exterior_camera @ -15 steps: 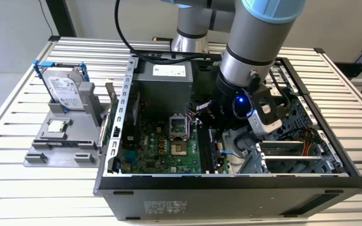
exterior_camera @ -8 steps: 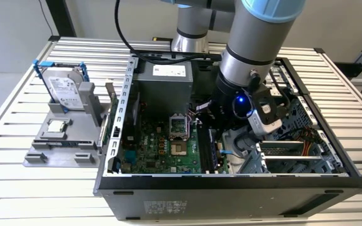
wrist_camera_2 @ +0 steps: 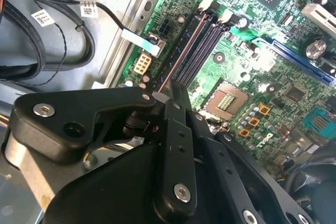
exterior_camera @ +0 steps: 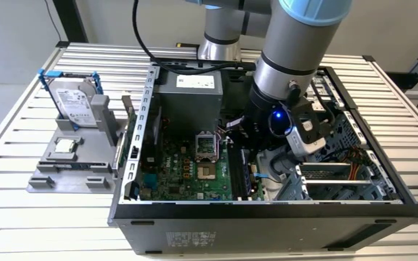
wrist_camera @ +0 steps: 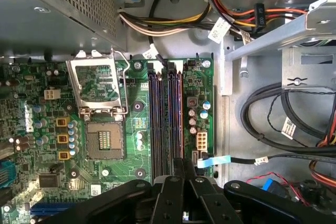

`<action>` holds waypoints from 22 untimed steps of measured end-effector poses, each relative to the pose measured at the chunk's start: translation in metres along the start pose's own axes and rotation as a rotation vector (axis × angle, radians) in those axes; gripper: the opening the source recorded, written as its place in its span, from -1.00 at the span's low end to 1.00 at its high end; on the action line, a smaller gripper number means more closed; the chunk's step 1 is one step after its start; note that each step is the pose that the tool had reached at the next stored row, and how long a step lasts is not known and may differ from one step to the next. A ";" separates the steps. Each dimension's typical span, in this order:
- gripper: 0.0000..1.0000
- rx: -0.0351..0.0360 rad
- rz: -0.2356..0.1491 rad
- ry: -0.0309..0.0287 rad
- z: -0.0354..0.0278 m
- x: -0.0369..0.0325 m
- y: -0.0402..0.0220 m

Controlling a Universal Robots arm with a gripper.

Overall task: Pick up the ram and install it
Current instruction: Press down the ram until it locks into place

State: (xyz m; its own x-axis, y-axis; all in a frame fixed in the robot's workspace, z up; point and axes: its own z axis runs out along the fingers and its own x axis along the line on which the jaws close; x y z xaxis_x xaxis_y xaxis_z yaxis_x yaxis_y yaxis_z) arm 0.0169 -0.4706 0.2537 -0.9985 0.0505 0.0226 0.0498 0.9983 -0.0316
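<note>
Black two-fingered tool lowered inside the open black computer case on the slatted metal desk, fingers closed on the thin dark ram standing edge-up in the green motherboard's slots, beside the empty processor socket.

My claw is down inside the open computer case, over the memory slots on the motherboard. The processor socket lies toward the exterior view's left of them, and outside the case further left stands the hard drive, well apart
</note>
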 end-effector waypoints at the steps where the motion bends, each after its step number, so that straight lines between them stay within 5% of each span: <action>1: -1.00 0.0000 -0.002 -0.0001 0.0000 0.0000 0.0000; 16: -1.00 0.0047 -0.246 -0.0078 0.0000 0.0000 0.0004; 22: -1.00 -0.0084 -0.331 -0.0117 0.0000 0.0001 0.0004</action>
State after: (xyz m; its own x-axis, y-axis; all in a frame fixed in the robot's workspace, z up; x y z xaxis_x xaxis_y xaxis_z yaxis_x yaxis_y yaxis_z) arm 0.0168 -0.4702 0.2537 -0.9608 -0.2765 0.0188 -0.2768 0.9608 -0.0162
